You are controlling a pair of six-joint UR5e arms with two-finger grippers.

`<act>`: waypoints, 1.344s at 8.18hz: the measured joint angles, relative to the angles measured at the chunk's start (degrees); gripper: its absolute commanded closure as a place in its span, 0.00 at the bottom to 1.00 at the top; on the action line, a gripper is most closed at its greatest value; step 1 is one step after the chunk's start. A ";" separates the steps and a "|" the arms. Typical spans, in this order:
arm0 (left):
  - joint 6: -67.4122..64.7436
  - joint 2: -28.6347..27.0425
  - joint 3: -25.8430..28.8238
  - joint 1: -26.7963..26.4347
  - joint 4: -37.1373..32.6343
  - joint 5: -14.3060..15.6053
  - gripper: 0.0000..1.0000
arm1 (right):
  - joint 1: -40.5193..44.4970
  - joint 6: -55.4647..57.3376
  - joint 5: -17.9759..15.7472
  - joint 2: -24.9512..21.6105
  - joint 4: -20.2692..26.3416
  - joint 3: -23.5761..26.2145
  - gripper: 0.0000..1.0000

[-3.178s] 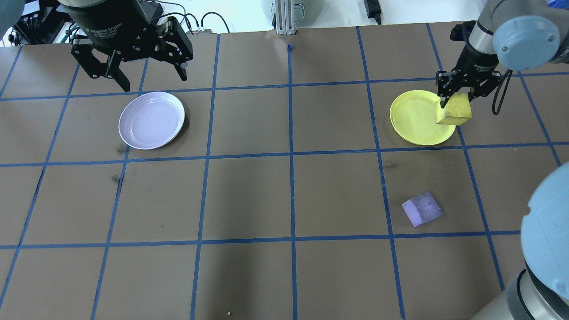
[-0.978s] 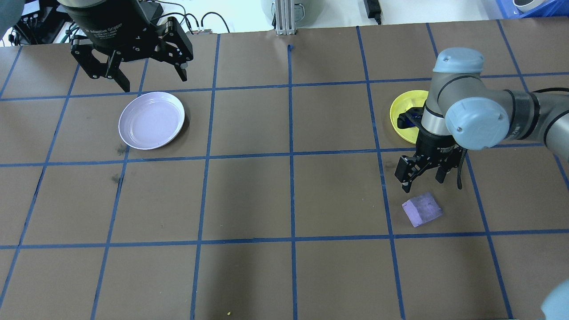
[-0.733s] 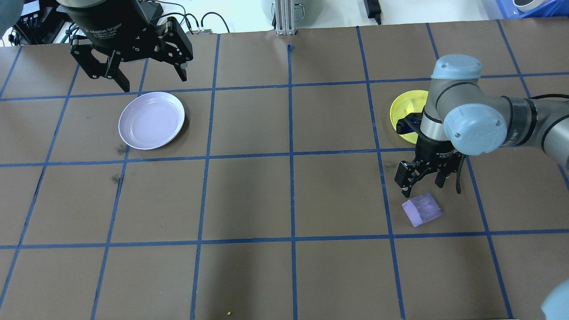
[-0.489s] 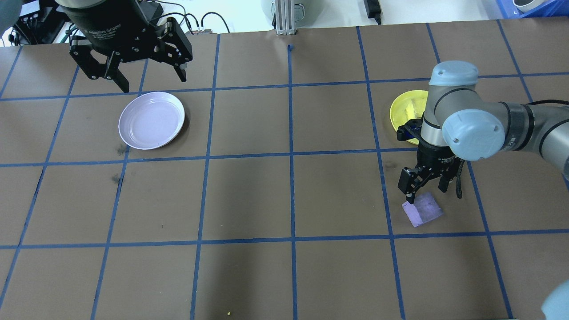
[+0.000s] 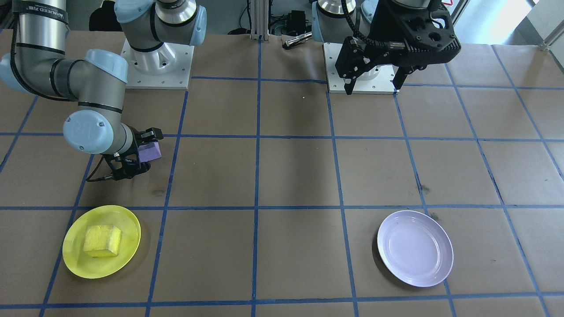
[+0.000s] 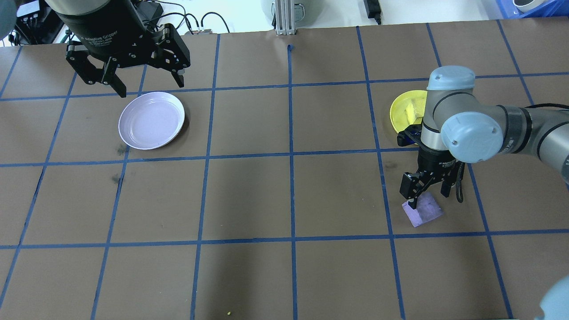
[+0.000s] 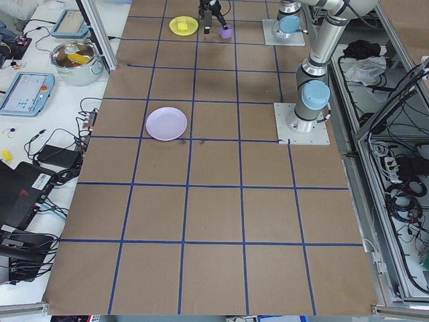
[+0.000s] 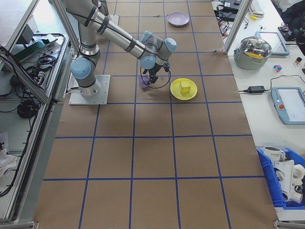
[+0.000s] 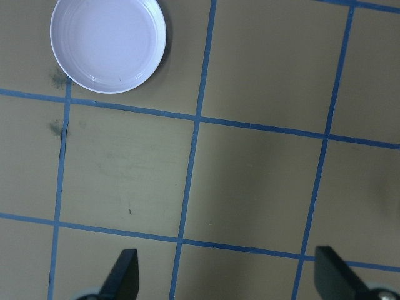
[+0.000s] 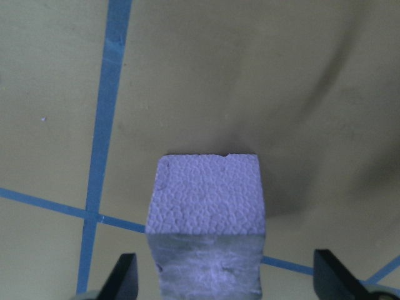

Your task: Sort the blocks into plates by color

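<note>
While spread wide, right hand astride purple block, fingers not touching it

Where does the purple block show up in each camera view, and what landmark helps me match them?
Front-facing: purple block at left, under the right tool.
Overhead: lower right.
Left side: top, far end.
Right side: upper middle.
Left wrist: not in it.
Right wrist: bottom centre.
Landmark: the yellow plate lies near it in all four exterior views.
</note>
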 measured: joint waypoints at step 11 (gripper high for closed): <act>0.52 0.25 -0.29 0.09 0.16 0.08 0.00 | -0.05 1.35 3.34 2.03 3.09 -1.96 1.00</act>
